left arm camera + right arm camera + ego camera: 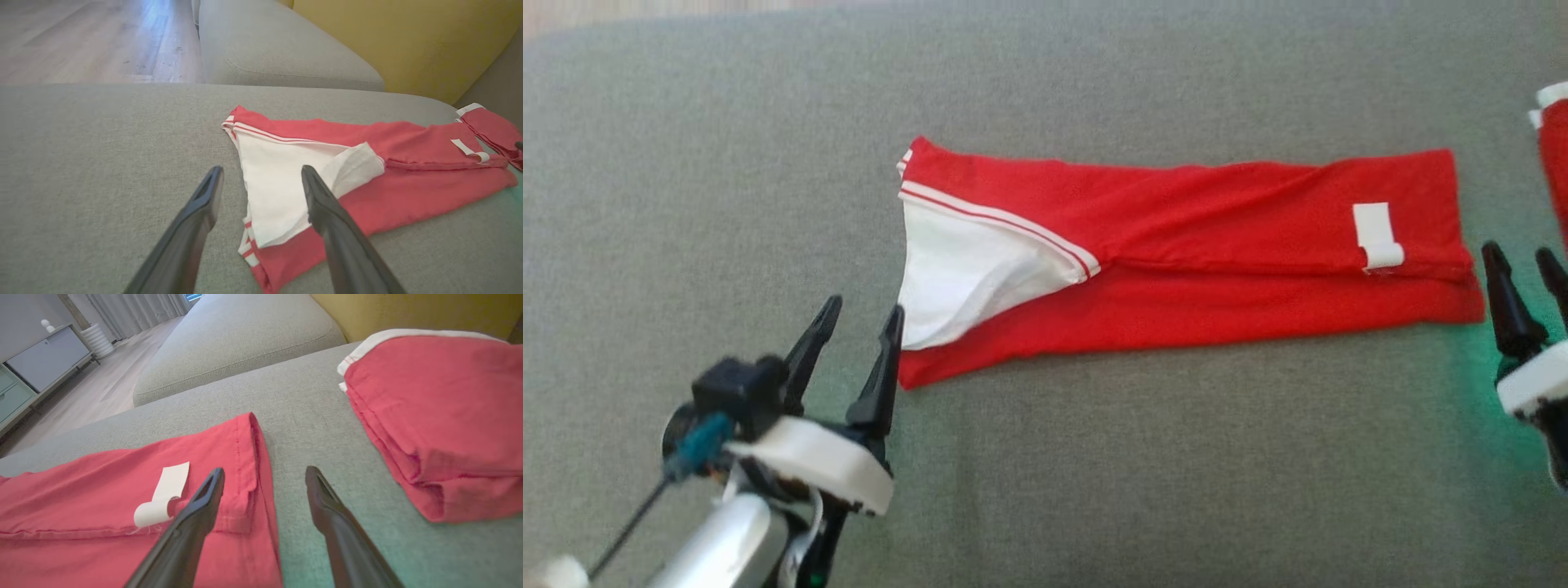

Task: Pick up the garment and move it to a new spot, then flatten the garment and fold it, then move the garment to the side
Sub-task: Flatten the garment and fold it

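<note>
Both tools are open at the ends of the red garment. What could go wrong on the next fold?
1. The white flap lies loose by the left tool; a grasp there may catch only that layer and pull the red garment open.
2. The second folded garment sits close beside the right tool; a wide move could drag it.

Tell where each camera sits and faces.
Head view: above, looking down at the red garment on the grey sofa cushion; left gripper and right gripper.
Left wrist view: low, facing the garment's white-lined end; its own fingers.
Right wrist view: low, facing the garment's hemmed end; its own fingers.
Both wrist views share the white label.
</note>
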`<state>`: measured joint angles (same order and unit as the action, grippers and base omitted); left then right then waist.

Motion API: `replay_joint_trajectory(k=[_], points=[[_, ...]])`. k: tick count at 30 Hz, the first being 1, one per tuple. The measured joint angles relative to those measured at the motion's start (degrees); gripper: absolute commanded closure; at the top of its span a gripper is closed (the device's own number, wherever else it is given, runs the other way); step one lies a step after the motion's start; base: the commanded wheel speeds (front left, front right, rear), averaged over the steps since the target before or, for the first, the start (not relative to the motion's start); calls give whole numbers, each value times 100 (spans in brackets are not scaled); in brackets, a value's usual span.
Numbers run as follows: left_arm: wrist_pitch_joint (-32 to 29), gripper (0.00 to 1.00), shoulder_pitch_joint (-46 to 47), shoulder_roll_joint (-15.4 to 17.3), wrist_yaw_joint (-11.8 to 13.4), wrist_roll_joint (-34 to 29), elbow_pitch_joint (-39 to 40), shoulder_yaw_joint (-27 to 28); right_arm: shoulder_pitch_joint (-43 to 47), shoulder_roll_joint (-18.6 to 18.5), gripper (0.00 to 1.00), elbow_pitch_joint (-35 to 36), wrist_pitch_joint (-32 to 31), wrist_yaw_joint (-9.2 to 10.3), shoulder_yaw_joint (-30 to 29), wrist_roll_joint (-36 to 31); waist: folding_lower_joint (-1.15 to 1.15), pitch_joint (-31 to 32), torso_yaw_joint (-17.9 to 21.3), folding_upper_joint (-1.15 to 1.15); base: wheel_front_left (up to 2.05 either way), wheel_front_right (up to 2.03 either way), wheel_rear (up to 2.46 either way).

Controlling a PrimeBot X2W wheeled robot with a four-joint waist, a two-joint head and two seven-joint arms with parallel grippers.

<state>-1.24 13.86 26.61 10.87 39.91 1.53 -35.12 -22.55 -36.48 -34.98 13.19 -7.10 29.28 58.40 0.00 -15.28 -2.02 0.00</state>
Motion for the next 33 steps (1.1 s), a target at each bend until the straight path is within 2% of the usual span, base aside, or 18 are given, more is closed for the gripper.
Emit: replay_joint_trajectory(k=[6,8,13,19,26,33], points=[[797,0,-533,-163,413,-297,-122,21,432,207,0,-14,37,0,-185,-51,-1,381,89,0,0,0,0],[1181,0,-764,-289,735,-592,-266,10,607,324,0,-97,40,0,-290,-55,-1,556,103,0,0,0,0],[1472,0,-971,-613,1096,-1103,-420,-109,732,477,0,-334,-14,0,-549,-153,-1,713,-27,0,0,0,0],[1551,0,-1103,-944,1281,-1535,-478,-281,709,673,0,-725,-175,0,-795,-253,0,787,-291,0,0,0,0],[1552,0,-1240,-1274,1293,-1937,-481,-400,358,797,0,-1515,-430,0,-1158,-352,0,822,-742,0,0,0,0],[1553,0,-1417,-1385,1324,-2201,-420,-286,42,871,0,-2114,-525,0,-1310,-472,1,764,-1032,0,0,0,0]])
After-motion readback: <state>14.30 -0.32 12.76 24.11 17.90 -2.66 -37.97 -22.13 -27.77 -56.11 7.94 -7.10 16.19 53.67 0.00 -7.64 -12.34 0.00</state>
